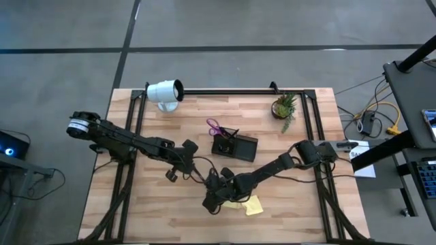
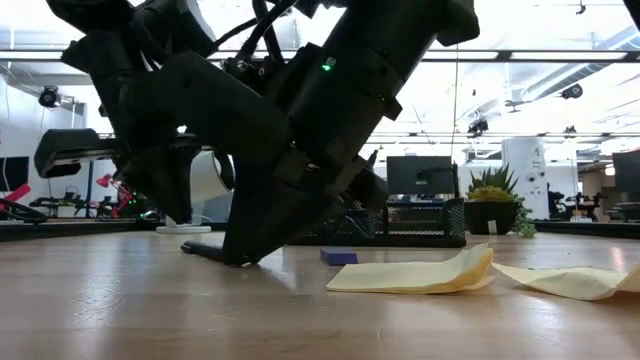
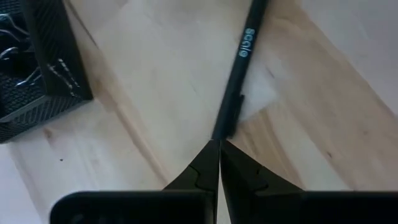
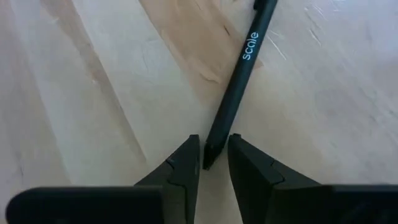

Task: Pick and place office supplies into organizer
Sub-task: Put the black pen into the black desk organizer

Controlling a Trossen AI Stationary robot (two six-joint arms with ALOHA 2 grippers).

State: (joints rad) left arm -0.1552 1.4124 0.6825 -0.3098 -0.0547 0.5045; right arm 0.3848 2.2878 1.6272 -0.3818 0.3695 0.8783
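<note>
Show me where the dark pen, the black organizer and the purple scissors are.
dark pen (image 4: 239,81), right wrist view, middle of its barrel.
black organizer (image 1: 243,148), high view, its right half.
purple scissors (image 1: 213,125), high view, its handles.

**Pen on the wood, organizer at mid-table**

You had a slim black pen (image 4: 239,93) with pale lettering lying flat on the table, one end between two dark fingertips. Your black mesh organizer (image 1: 235,146) sat upright near the table's middle, with purple-handled scissors (image 1: 214,126) standing in it at its far left corner. Two yellow sticky notes (image 2: 420,273) lay curled on the near side of the table, well apart from the organizer.
</note>
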